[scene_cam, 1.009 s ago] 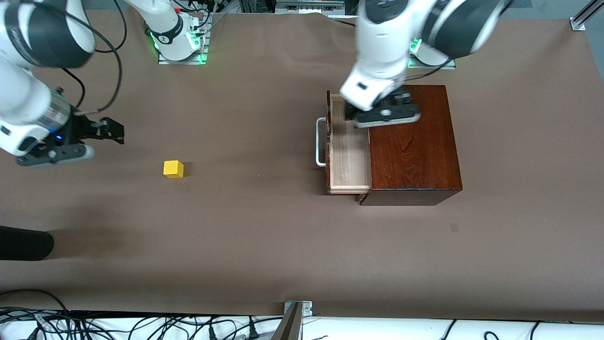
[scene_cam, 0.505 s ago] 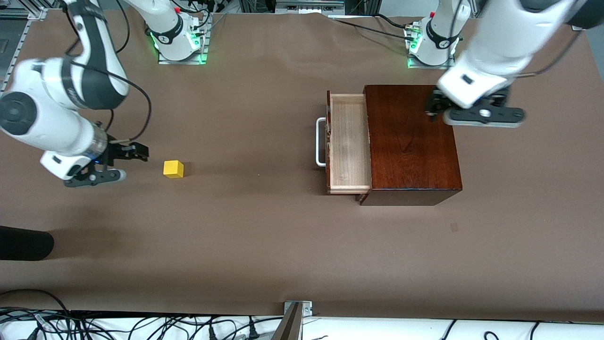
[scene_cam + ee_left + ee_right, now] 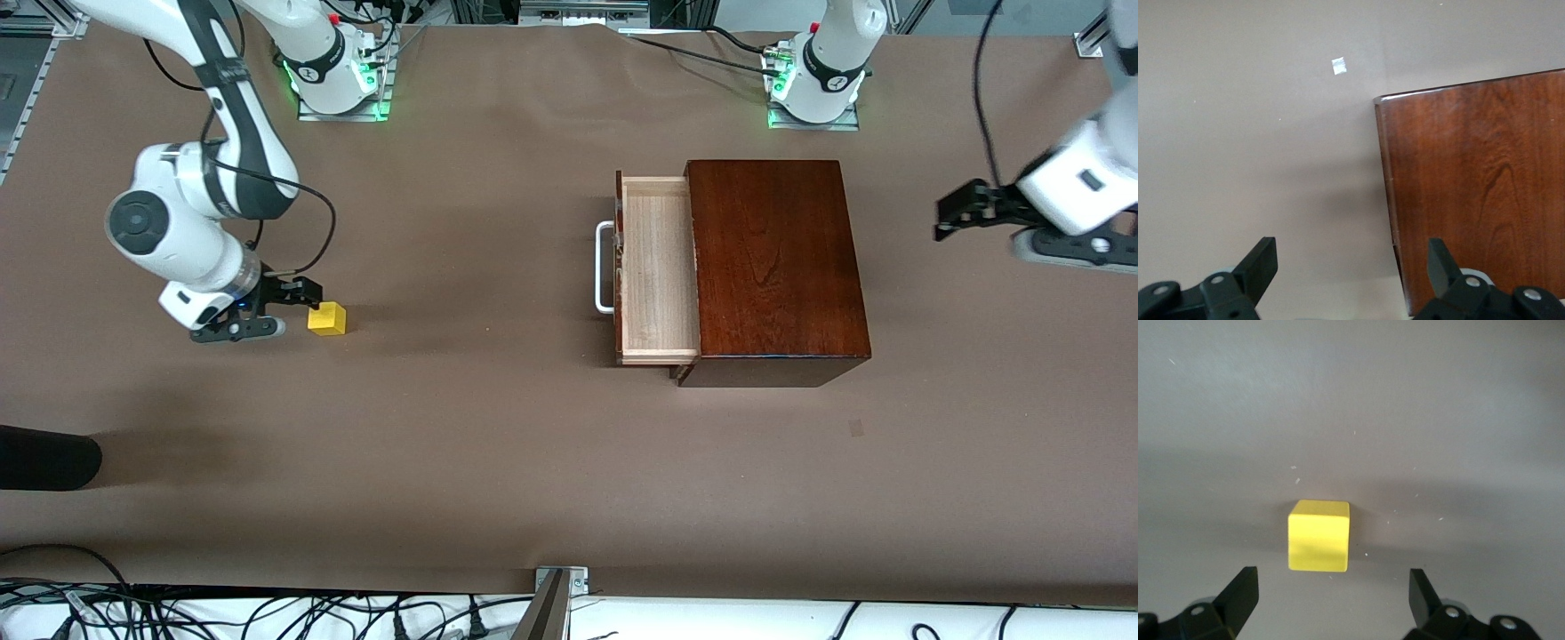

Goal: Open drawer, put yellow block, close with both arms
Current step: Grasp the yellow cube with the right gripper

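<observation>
**Right tool closes in on the cube while the left arm clears off**

Both arms have shifted since half a second ago: the right tool (image 3: 300, 293) has dropped from short of the small bright yellow cube (image 3: 327, 318) to just beside it, and the left tool (image 3: 953, 212) has swung off the glossy mahogany-coloured box (image 3: 773, 267) to hang over bare brown counter (image 3: 498, 444) at the box's three o'clock, where it waits with fingers apart.

The pale light-wood drawer (image 3: 656, 267) stands pulled out, its white bar handle (image 3: 605, 267) toward nine o'clock. The cube rests on the counter well apart from it, out at nine o'clock from the handle.

In the right wrist view the tool (image 3: 1331, 587) is spread wide. The cube (image 3: 1319, 535) lies just ahead of the gap, not yet between the fingers.

To grasp well, the tool probably needs to:
- advance until the cube is centred between the fingers;
- square up to two flat faces;
- settle low before closing, so the cube is not nudged away.

The right forearm slopes steeply down, wrist bent toward the cube.
</observation>
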Motion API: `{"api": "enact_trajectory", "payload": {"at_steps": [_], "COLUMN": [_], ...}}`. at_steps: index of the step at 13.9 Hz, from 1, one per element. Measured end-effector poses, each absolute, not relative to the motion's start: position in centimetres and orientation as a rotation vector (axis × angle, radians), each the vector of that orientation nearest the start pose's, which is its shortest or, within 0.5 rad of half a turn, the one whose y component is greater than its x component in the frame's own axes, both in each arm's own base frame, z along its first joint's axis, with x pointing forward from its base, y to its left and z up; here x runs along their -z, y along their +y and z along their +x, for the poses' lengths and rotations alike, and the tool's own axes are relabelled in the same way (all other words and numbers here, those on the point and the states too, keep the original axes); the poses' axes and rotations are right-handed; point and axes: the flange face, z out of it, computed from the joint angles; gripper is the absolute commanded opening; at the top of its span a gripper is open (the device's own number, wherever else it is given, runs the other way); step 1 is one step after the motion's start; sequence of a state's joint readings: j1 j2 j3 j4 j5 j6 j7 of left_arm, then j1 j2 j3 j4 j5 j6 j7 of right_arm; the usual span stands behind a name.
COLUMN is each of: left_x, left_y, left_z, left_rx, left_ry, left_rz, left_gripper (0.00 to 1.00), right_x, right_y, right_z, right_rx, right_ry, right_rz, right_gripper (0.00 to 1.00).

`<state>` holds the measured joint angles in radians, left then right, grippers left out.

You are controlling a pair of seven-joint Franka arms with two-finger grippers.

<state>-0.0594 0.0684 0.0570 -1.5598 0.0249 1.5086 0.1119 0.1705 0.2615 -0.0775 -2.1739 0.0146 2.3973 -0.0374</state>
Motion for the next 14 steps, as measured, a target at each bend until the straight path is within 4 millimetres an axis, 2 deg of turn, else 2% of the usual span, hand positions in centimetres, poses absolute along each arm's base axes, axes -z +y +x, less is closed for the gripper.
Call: {"api": "enact_trajectory", "payload": {"at_steps": [2, 5, 7, 9, 10, 11, 13, 14], "left_x": [-58.1, -57.7, -58.0, -58.6, -58.8, -58.8, -58.7, -58.7], "left_y": [2.0, 3.1, 2.7, 0.4, -0.6, -1.1, -1.0, -0.8], "left_z": [56.9, 56.4, 55.5, 55.0, 54.9, 54.8, 54.8, 54.8], "left_rx": [-0.143, -0.002, 0.023, 0.038, 0.043, 0.043, 0.041, 0.041], "left_ry": [0.145, 0.11, 0.107, 0.076, 0.069, 0.067, 0.063, 0.063], "left_rz": [-3.118, -3.137, -3.141, -3.142, -3.142, -3.142, -3.142, -3.142], "left_gripper": [1.0, 1.0, 1.0, 1.0, 1.0, 1.0, 1.0, 1.0], "right_x": [-24.9, -23.2, -21.7, -20.4, -19.9, -19.7, -19.7, -19.8], "right_y": [5.1, 5.7, 6.5, 7.2, 7.2, 7.1, 7.2, 7.1], "right_z": [54.9, 54.9, 54.6, 54.4, 54.4, 54.4, 54.4, 54.4], "right_rx": [-0.057, -0.032, -0.006, 0.0, 0.0, 0.0, 0.003, 0.004], "right_ry": [-0.19, -0.182, -0.165, -0.171, -0.171, -0.17, -0.17, -0.17], "right_rz": [-3.149, -3.148, -3.146, -3.143, -3.143, -3.143, -3.143, -3.143], "right_gripper": [1.0, 1.0, 1.0, 0.97, 0.85, 0.67, 0.14, 0.0]}}
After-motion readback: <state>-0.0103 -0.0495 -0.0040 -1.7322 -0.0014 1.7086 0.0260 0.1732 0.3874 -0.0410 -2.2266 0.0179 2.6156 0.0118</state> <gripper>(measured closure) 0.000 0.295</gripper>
